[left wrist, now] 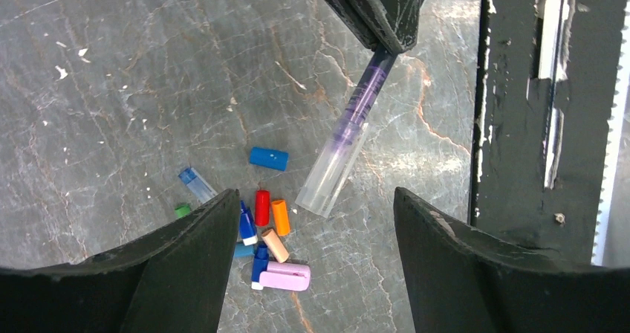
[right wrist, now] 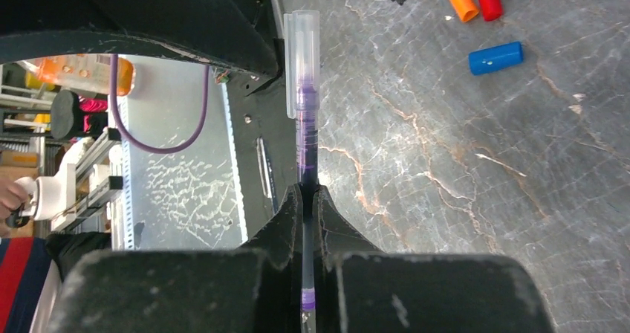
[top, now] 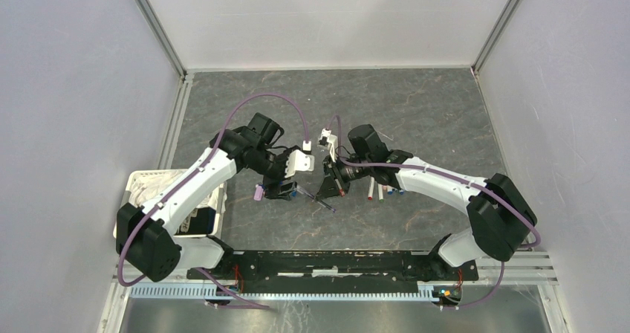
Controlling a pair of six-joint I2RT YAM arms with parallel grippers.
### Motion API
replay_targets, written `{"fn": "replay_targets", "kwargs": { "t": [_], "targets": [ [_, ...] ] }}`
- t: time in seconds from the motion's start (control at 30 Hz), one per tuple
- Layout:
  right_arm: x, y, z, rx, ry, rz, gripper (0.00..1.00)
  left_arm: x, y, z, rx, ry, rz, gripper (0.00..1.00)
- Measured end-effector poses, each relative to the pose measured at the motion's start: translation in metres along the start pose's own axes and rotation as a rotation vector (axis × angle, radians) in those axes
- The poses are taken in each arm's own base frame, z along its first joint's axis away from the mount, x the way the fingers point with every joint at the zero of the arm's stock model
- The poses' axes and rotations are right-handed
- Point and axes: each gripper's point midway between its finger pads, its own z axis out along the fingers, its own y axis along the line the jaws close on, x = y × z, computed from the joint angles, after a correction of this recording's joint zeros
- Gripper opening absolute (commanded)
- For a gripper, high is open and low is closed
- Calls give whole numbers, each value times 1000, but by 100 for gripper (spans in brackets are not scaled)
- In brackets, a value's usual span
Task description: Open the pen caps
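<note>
My right gripper (right wrist: pixel 308 195) is shut on a dark purple pen (right wrist: pixel 306 136) whose clear cap (right wrist: pixel 302 58) is still on. In the left wrist view the pen (left wrist: pixel 360 102) slants down from the right gripper (left wrist: pixel 386 28), and its clear cap (left wrist: pixel 332 173) ends between my open, empty left fingers. My left gripper (left wrist: pixel 316 199) hovers above loose pen caps: blue (left wrist: pixel 268 158), red (left wrist: pixel 261 207), orange (left wrist: pixel 280 217), tan (left wrist: pixel 275 245), lilac (left wrist: pixel 286 276) and green (left wrist: pixel 182 209). From above, the two grippers (top: pixel 288 192) (top: pixel 332 186) face each other at mid-table.
Several white-barrelled pens (top: pixel 382 192) lie just right of the right gripper. A white basket (top: pixel 148 184) stands at the left edge by the left arm. The black mounting rail (top: pixel 334 262) runs along the near edge and shows in the left wrist view (left wrist: pixel 520 125).
</note>
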Motion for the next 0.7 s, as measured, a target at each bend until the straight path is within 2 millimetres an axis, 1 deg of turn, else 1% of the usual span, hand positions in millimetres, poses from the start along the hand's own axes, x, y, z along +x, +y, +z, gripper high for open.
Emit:
{"fn": "replay_targets", "kwargs": {
  "t": [0.17,0.23,0.27,0.4,0.43,0.53,0.57,0.6,0.63,0.67,0.7],
  "targets": [
    [2,5,3,-50,26,14,0,-4,-10,3,47,-14,44,64],
    [1,6,5,-64,34,19,0,-5,-12,4,55,-16,58,63],
    [0,6,6,-70,38,22,0,-5,-12,4,58,-16,63,60],
    [-1,4,10,-88,53,37,0,-8,-15,6,70,-18,88,45],
    [-1,4,11,-90,56,39,0,-9,-17,7,74,-19,93,39],
    [0,5,11,-100,65,48,0,-5,-22,12,95,-3,102,7],
    [0,4,11,-96,65,45,0,-2,-24,15,108,7,102,4],
    [0,2,10,-92,64,48,8,1,-27,17,121,16,101,4],
    [1,1,10,-89,68,55,19,2,-26,18,119,19,103,4],
    [1,0,9,-87,69,61,27,2,-26,19,117,19,107,4],
    [1,0,9,-86,67,66,33,2,-25,20,114,20,110,4]
  ]
}}
